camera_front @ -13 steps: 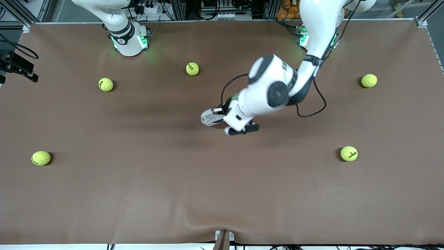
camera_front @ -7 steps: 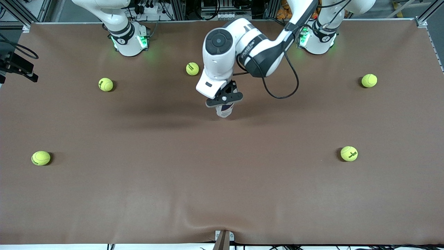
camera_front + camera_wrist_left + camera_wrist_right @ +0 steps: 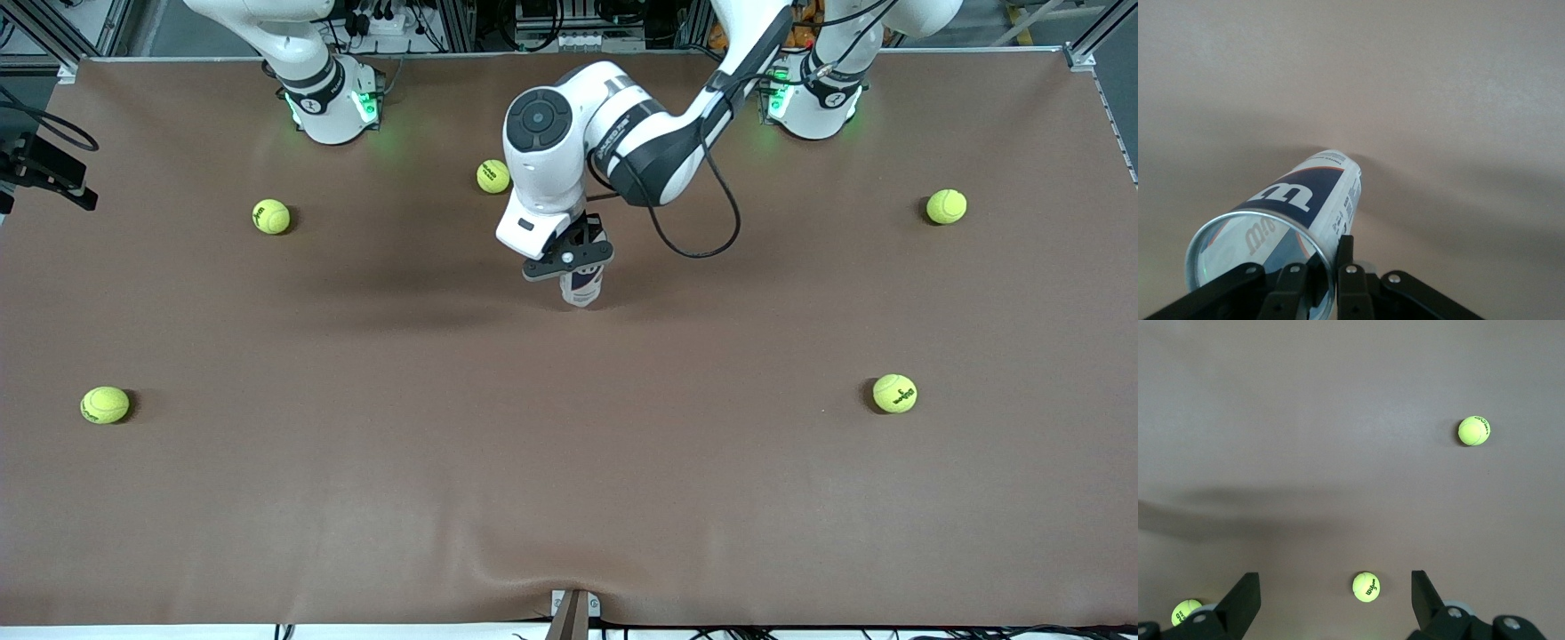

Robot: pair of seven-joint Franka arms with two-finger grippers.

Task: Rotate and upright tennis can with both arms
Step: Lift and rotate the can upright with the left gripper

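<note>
The left hand [image 3: 570, 260] is clamped tight on the metal rim of the tennis can [image 3: 581, 286], which stands nearly upright, slightly tilted, with its lower end on the brown desk [image 3: 569, 462] near the middle. One tennis ball [image 3: 492, 176] lies farther from the front camera than the can, toward the right arm's end. The right hand [image 3: 1331, 600] waits high over the desk, fingers spread wide and holding nothing.

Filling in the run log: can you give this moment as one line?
left tool: shut on tennis can rim, can upright mid-table | right tool: open, raised over table, waiting | five tennis balls loose
</note>
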